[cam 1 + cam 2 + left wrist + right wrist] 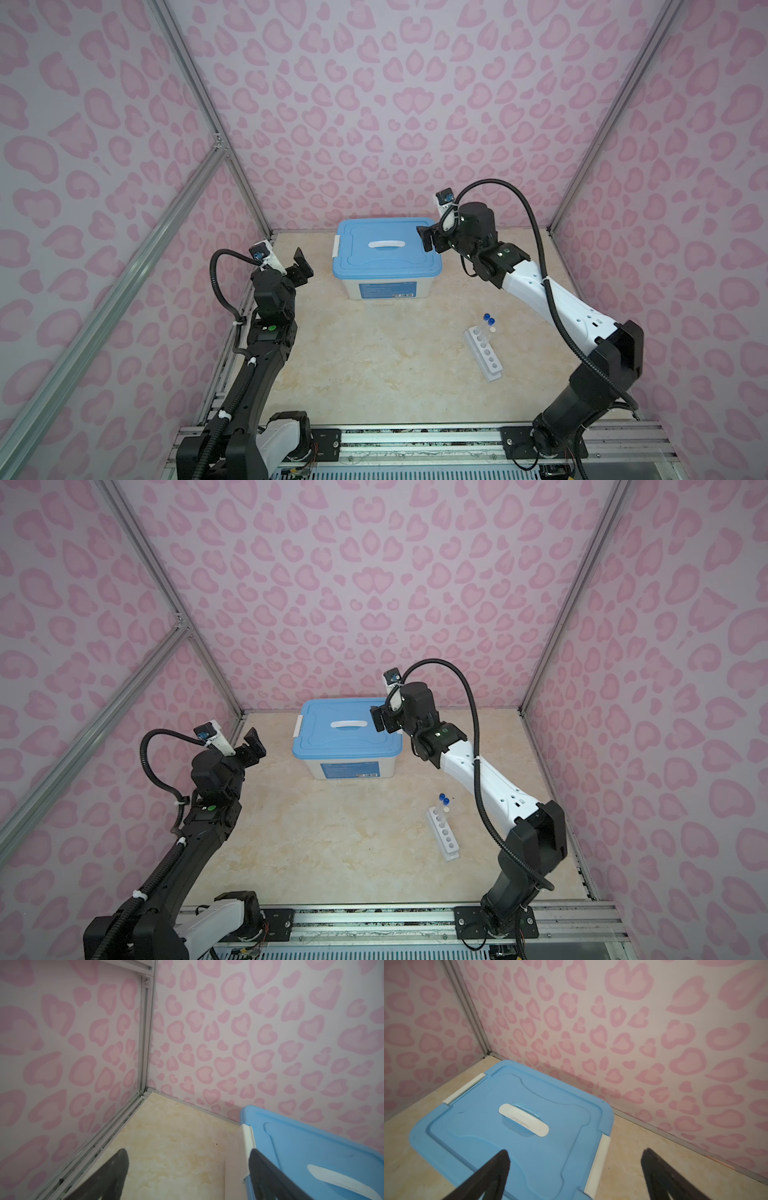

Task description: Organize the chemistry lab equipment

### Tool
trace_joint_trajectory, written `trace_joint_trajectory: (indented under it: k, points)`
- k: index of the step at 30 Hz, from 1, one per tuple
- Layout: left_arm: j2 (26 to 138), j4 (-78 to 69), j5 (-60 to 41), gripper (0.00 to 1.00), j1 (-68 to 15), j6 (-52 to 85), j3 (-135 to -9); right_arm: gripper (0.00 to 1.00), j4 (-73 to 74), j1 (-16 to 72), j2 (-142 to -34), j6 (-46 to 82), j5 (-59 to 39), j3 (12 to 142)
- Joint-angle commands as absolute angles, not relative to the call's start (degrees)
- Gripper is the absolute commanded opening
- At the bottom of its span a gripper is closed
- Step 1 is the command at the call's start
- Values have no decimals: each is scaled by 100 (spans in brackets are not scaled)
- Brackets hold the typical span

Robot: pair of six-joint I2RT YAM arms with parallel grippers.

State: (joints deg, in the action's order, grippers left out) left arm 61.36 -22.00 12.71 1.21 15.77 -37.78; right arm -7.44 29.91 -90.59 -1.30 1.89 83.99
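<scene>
On the near right of the table (pixel 374 365) the rack (pixel 483 353) is laid flat, its long axis running near to far with the far end leaning a little to the left. Some of its holes are seen empty. At that far end two blue-capped tubes (pixel 488 320) are stood upright; whether they are seated in the last holes or only set just beside them cannot be told. A third tube, with a white cap (pixel 493 329), is seen at the same end. Farther back on the left, the left claw (pixel 188 1153) is held above bare table just left of the bin (pixel 386 286), well apart from the rack. Its fingers are spread wide and nothing is held or touched. At the far middle the bin is closed by its blue lid (pixel 512 1118). Over the lid's far right corner the right claw (pixel 575 1151) is hung, also spread wide, with nothing gripped; the lid is not touched. From this claw the rack lies nearer and to the right, below the right forearm, so the right arm is judged the closer of the two. A pull back toward the near right, with the fingers set across a tube, is what the next pick seems to call for.
</scene>
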Motion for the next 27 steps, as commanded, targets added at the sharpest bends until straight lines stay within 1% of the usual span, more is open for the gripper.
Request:
trace_joint_trajectory:
  k: [1, 3, 6, 8, 10, 12, 14, 18, 21, 23, 26, 27]
  points:
    - [6255, -3068, 1828, 92, 149, 1774, -3330, 99, 219, 2609, -8364, 47, 730, 7360]
    - [6412, -3379, 1961, 92, 158, 1686, -3005, 99, 348, 2269, -7874, 61, 1260, 6740]
    - [6706, -3675, 1949, 92, 167, 1555, -2733, 99, 878, 1647, -7317, 53, 1728, 5694]
    - [6881, -3834, 1708, 91, 158, 1406, -2603, 99, 1284, 1162, -7148, 59, 1840, 5025]
    - [7013, -4019, 1677, 91, 152, 1356, -2457, 99, 1661, 774, -7042, 278, 1986, 4436]
    - [7166, -4243, 1651, 91, 154, 1294, -2341, 99, 2236, 509, -6925, 517, 1734, 3780]
    - [7171, -4292, 1498, 90, 142, 1112, -2341, 99, 2743, 475, -6924, 536, 1643, 3298]
    - [7233, -4286, 1193, 88, 119, 822, -2390, 98, 3271, 476, -7340, 558, 1951, 2834]
    - [7181, -4195, 1173, 88, 96, 648, -2320, 97, 4122, 467, -7540, 546, 2084, 2397]
    - [7163, -4220, 1178, 87, 75, 579, -2219, 97, 3764, 466, -7450, 526, 2072, 2516]
    - [7338, -4379, 1155, 88, 66, 562, -2080, 97, 4401, 481, -7791, 147, 2050, 2390]
    - [7468, -4512, 1118, 88, 62, 562, -2037, 97, 4023, 513, -7795, 59, 2023, 2485]
